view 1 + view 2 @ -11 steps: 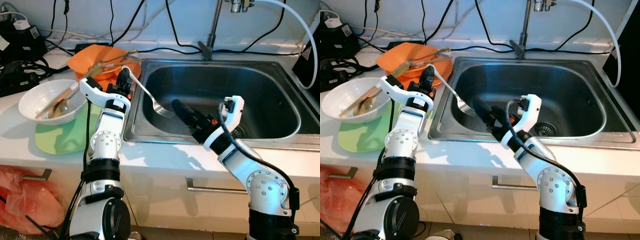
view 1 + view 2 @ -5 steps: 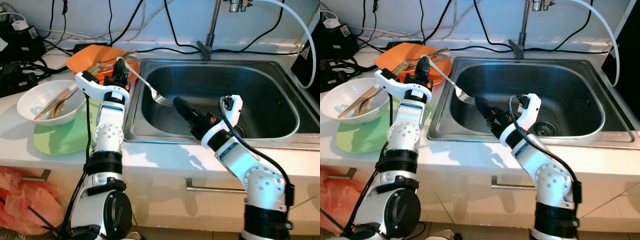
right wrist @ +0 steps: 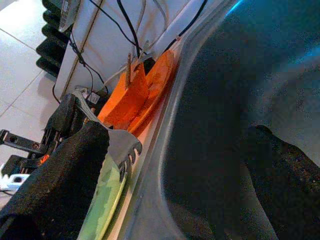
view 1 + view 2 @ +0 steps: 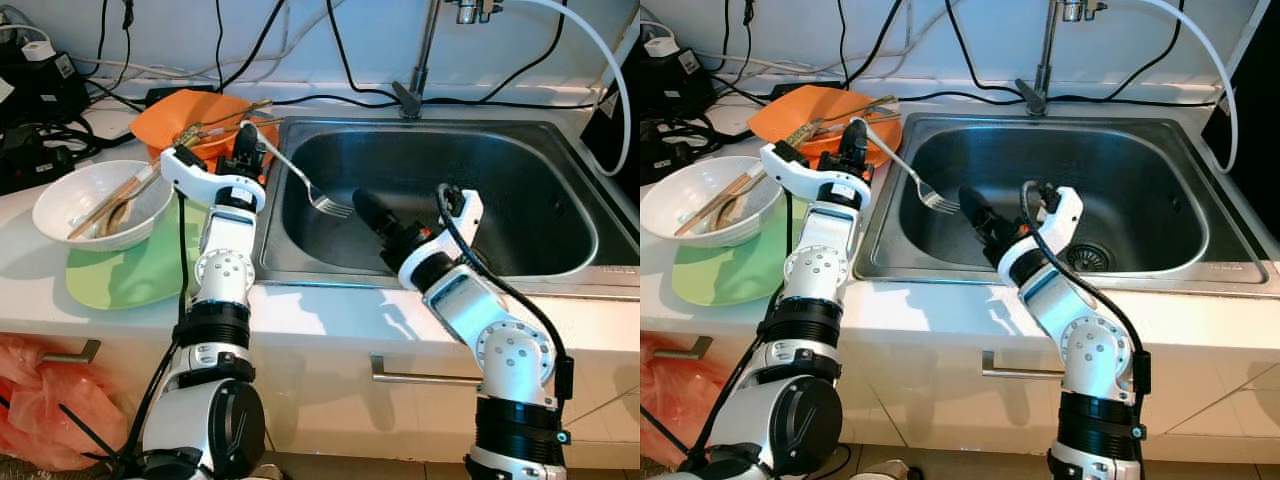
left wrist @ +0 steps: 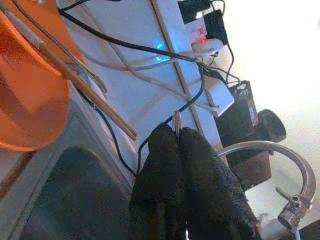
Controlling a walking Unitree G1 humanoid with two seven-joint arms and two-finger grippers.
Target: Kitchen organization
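Note:
A silver fork (image 4: 292, 175) slants out over the left side of the steel sink (image 4: 560, 170), tines (image 4: 330, 206) pointing down into the basin. My left gripper (image 4: 247, 150) is shut on its handle above the sink's left rim; the handle tip (image 5: 176, 119) pokes out between the shut fingers. My right gripper (image 4: 362, 203) reaches level over the basin from the front, just right of the tines. It is open, its fingers (image 3: 60, 175) spread wide, with the fork tines (image 3: 122, 147) beside one finger and not gripped.
An orange plate (image 4: 195, 115) with chopsticks lies left of the sink. A white bowl (image 4: 100, 205) holding chopsticks and a spoon rests on a green mat (image 4: 130, 270). The faucet (image 4: 425, 50) rises behind the basin. Cables and power strips crowd the back left counter.
The right gripper has shifted only slightly, still close to the fork tines. The left gripper keeps hold of the fork, which now sits slightly higher.

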